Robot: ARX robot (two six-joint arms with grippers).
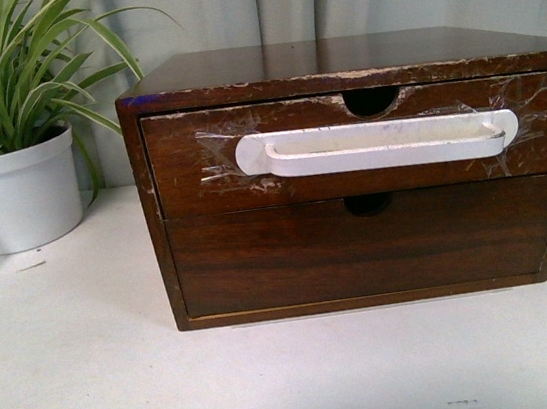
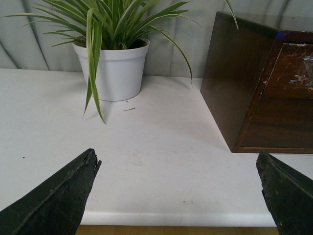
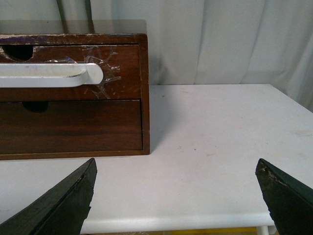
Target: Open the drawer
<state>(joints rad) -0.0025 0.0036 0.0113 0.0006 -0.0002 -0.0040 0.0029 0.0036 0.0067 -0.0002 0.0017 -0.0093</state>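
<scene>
The drawer (image 1: 187,160) is the upper one of a dark brown wooden chest, standing on the white table and facing me. A long white handle (image 1: 376,143) is taped across its front, under a semicircular notch (image 1: 371,101) in the chipped top edge. The drawer looks shut, flush with the chest. Neither arm shows in the front view. My left gripper (image 2: 178,161) hangs open near the table's front edge, left of the chest. My right gripper (image 3: 176,169) is open too, off the chest's right front corner, with the handle's end (image 3: 73,74) ahead.
A plain lower drawer (image 1: 360,249) sits below the handled one. A white pot with a striped green plant (image 1: 14,188) stands at the back left of the table (image 1: 126,385). Pale curtains hang behind. The table's front edge (image 3: 195,220) lies just under both grippers.
</scene>
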